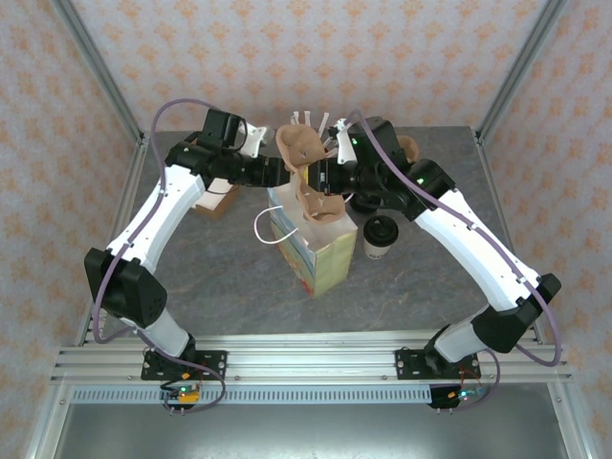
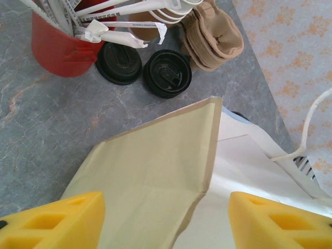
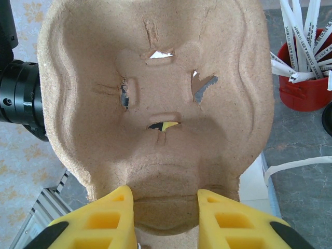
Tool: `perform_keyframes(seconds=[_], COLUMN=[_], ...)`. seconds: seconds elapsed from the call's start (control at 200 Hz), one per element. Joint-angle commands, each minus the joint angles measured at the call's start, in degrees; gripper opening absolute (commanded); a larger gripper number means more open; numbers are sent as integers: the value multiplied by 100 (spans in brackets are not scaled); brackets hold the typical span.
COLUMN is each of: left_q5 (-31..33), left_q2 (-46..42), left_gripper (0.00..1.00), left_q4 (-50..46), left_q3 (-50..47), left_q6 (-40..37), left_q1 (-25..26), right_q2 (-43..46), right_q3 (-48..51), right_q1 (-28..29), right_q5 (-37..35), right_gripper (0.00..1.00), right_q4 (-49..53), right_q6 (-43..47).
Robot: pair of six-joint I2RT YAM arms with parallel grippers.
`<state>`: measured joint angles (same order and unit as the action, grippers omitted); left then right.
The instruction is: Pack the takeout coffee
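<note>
Over the bag, the right tool grips a carrier.

Pulp tray — rough, matt, fibrous

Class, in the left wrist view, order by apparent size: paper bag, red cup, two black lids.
paper bag, nearest the camera
red cup, partly cropped
left black lid and right black lid: alike, unranked

In the top view the pulp carrier covers the mouth of the paper bag, so the bag contents cannot be determined. In the left wrist view the red straw cup is cropped at the top edge and the bag at the bottom edge. Print on the straws is illegible.
</note>
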<state>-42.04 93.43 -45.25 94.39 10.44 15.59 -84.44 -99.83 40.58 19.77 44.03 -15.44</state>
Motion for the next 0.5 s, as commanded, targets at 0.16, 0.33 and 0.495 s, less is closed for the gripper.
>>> perform_keyframes(seconds=[0.16, 0.33, 0.495], left_q5=[-4, -6, -92], left_q2=[-89, -151, -176], left_gripper=[58, 48, 41], left_q4=[120, 259, 422], left_q3=[-174, -283, -394], left_q6=[-121, -26, 128], left_q1=[-48, -74, -106], right_q2=[16, 8, 79], right_q3=[-23, 33, 236], right_q1=[38, 38, 88], right_q5=[18, 39, -49], right_gripper=[28, 28, 28], right_q4=[-142, -167, -159], right_q6=[-28, -40, 9])
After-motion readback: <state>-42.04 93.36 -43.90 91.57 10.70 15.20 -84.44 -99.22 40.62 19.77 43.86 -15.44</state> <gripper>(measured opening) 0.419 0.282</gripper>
